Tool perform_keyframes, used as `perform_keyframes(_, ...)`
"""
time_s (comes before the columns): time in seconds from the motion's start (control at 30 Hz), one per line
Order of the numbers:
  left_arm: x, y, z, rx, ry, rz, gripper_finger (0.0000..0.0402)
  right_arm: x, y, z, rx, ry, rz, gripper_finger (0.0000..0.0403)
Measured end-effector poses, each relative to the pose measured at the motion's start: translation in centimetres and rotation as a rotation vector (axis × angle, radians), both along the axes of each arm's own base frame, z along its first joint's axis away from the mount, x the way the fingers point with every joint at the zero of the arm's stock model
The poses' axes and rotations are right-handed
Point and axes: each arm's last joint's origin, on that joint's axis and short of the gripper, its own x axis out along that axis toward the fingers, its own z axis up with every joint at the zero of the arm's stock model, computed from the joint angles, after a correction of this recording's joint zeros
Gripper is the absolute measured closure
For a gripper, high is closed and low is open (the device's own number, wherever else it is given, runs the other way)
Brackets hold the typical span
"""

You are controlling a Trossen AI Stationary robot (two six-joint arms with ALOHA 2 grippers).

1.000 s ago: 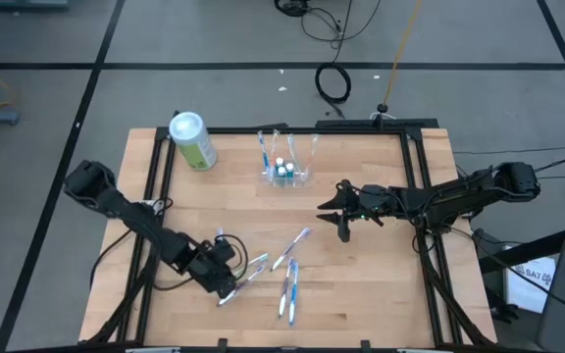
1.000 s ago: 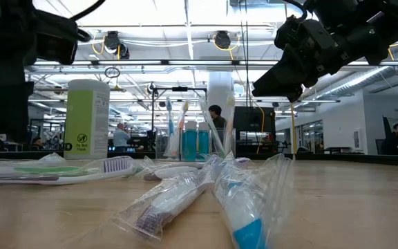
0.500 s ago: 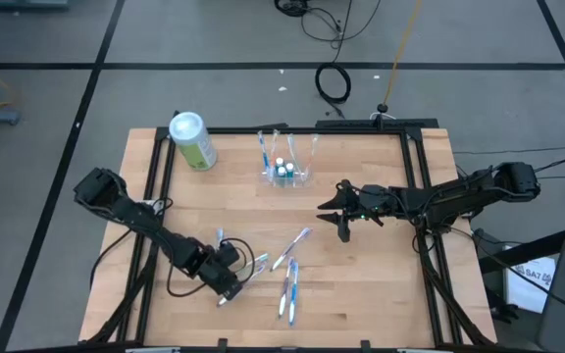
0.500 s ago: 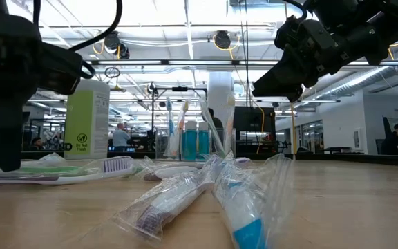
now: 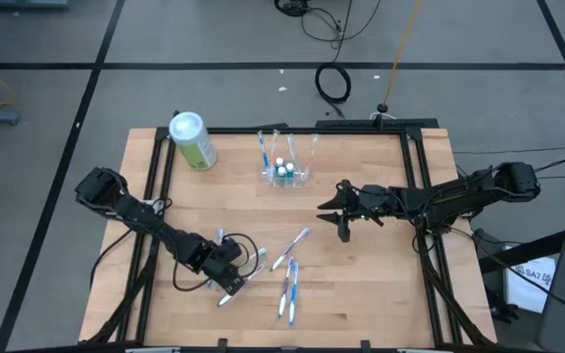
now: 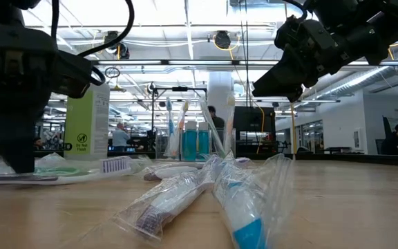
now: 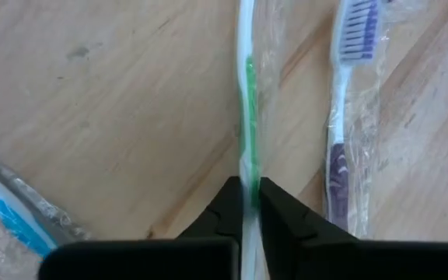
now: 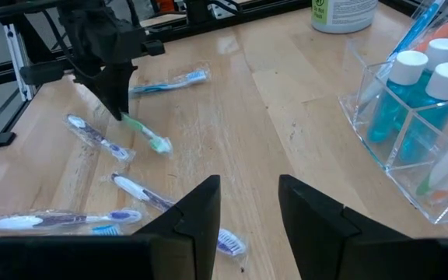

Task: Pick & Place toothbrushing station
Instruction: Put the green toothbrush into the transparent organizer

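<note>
Lower left of the high view: the left gripper [image 5: 231,278] is set down on the wooden table [image 5: 361,284], among wrapped toothbrushes.
Left jaws: narrowed onto a green toothbrush [image 7: 247,93] in clear wrap, which is pinched between the fingertips [image 7: 225,196] in the left wrist view.
Beside it: a purple toothbrush [image 7: 341,140] is seen lying parallel, untouched.
Centre right of the high view: the right gripper [image 5: 335,215] is held above the table, well apart from the brushes.
Right jaws: parted, with nothing between them.
Upper centre of the high view: the clear holder [image 5: 287,167] is seen standing near the table's far edge, with blue bottles [image 8: 422,93] and upright brushes in its slots.
Upper left: a green canister [image 5: 192,140] is seen at the table's corner.
Lower centre: blue toothbrushes [image 5: 288,284] are scattered.
</note>
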Motion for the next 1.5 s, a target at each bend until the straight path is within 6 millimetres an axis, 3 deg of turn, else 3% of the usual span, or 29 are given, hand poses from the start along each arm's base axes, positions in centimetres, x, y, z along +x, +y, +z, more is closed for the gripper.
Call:
perform_keyframes(0.4, 0.6, 0.1, 0.5, 0.037, -0.036, 0.026, 0.0393, 0.0, 0.0, 0.0, 0.000, 0.000, 0.000, 0.0275)
perform_keyframes(0.9, 2.7, -0.1, 4.9, 0.275, -0.253, 0.013, 0.0391, 0.0, 0.0, 0.0, 0.000, 0.000, -0.001, 0.0275)
perform_keyframes(1.33, 1.4, 1.4, 9.6, 0.453, -0.446, 0.026, 0.0394, 0.0, 0.0, 0.0, -0.003, 0.001, -0.002, 0.0275)
perform_keyframes(1.5, 1.3, 2.1, 10.4, 0.503, -0.470, 0.038, 0.0392, 0.0, 0.0, 0.0, -0.003, 0.000, -0.002, 0.0275)
